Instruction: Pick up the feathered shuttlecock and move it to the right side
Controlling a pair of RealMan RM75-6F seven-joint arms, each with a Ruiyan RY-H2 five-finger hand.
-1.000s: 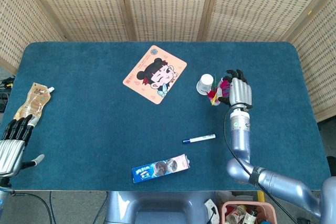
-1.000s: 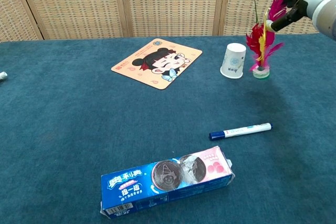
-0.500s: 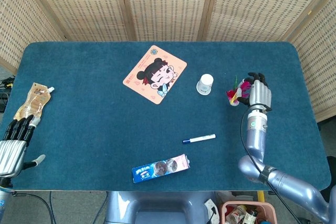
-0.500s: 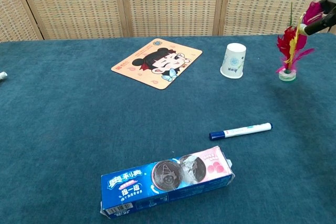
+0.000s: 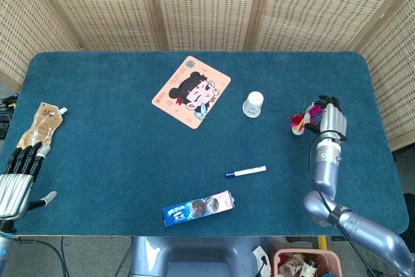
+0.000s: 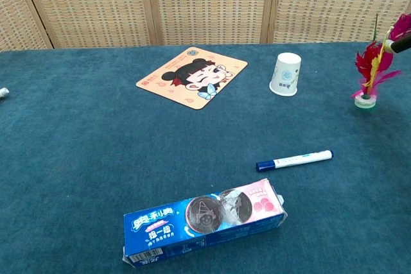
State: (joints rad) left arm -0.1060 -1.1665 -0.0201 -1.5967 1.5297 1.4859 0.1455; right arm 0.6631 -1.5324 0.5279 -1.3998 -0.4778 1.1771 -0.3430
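Note:
The feathered shuttlecock (image 6: 370, 74) has red, pink and yellow feathers on a small white base. It stands upright at the right side of the blue table, its base at or just above the cloth. In the head view the shuttlecock (image 5: 299, 122) shows just left of my right hand (image 5: 329, 117), which pinches the feather tops. Only a fingertip (image 6: 401, 45) of that hand reaches into the chest view at the right edge. My left hand (image 5: 15, 176) hangs open off the table's front left corner, holding nothing.
A white paper cup (image 5: 253, 104) lies left of the shuttlecock, and a cartoon mouse pad (image 5: 191, 91) lies further left. A blue marker (image 5: 246, 172) and a cookie box (image 5: 198, 207) rest nearer the front. A snack pouch (image 5: 41, 124) lies at the left edge.
My right hand has carried the shuttlecock rightward, from beside the paper cup to well right of it. The left hand has stayed in place.

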